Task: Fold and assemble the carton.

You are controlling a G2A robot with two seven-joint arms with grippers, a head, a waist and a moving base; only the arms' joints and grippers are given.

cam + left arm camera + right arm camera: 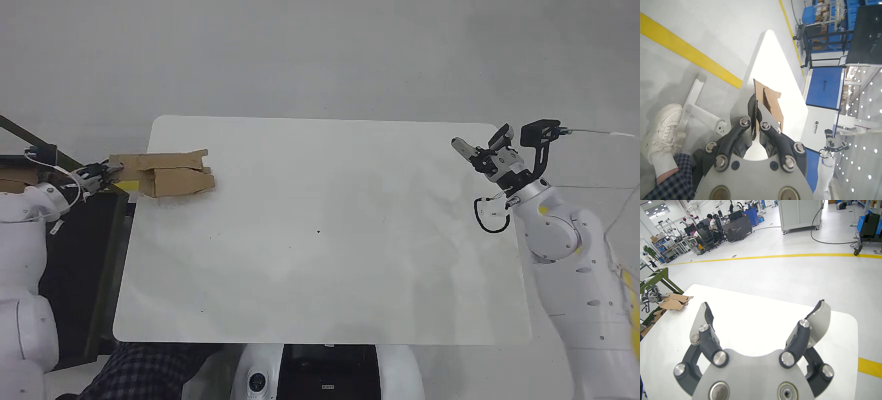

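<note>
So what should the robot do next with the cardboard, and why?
Probably the left gripper should drag the carton toward the middle of the table. It is shut on the carton's edge, the carton lies flat at a far corner, and the right gripper is open at the opposite side, likely too far off to help fold.

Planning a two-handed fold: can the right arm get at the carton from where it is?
Probably not yet. Nothing on the table blocks it, but the carton lies at the opposite far corner, pinched by the left gripper, across the whole table from the open right gripper.
</note>
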